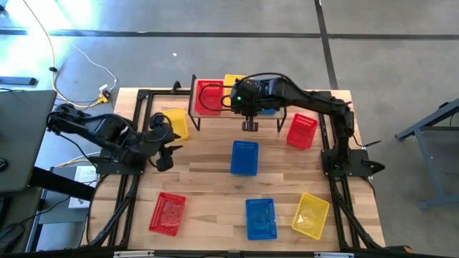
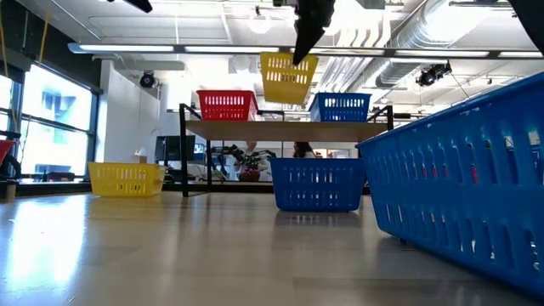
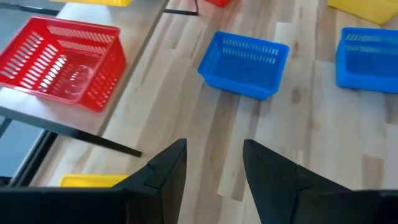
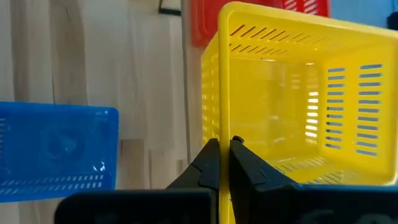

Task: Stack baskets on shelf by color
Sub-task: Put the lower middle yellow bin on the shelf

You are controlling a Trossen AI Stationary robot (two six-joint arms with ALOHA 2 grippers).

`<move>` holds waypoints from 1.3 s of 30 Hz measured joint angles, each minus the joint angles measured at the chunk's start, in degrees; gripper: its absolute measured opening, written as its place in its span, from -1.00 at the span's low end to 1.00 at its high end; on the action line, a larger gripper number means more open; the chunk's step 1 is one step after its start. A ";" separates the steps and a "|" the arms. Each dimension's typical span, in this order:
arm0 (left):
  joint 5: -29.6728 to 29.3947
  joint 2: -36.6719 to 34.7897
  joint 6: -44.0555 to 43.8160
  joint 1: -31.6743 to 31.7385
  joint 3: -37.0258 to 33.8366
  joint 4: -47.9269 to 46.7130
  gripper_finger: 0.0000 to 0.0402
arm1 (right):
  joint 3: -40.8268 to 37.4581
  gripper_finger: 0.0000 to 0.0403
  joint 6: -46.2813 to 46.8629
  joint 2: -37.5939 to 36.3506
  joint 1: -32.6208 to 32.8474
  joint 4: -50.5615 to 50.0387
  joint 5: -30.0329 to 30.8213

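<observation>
yellow basket [image 2: 287, 76] pinched by the right gripper [image 4: 222, 163], hanging in the air above the shelf [image 2: 280, 128].

fingers of the right gripper pressed together on one wall of that basket, over the middle of the shelf, between a red basket [image 2: 227, 105] at one end and a blue basket [image 2: 340, 108] at the other, both resting on the plank. left gripper [image 3: 213, 169] spread apart and empty, high over the table [image 1: 208, 190] toward its left side, just beside a second yellow basket [image 1: 175, 123]. scattered on the tabletop: a blue basket [image 1: 244, 158] in the middle, a red basket [image 1: 302, 131] near the right arm's base, and along the near edge a red basket [image 1: 168, 213], a blue basket [image 1: 260, 218] and a yellow basket [image 1: 311, 215].
</observation>
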 joint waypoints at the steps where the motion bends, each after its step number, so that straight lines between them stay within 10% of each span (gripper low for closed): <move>1: 0.02 0.00 0.50 0.59 0.00 0.00 -0.27 | -0.03 -1.00 -0.06 0.12 -0.36 -0.16 -0.13; 39: 0.25 -0.02 5.51 13.74 0.00 0.07 -0.27 | -0.06 -1.00 0.30 5.51 -2.46 4.87 -1.79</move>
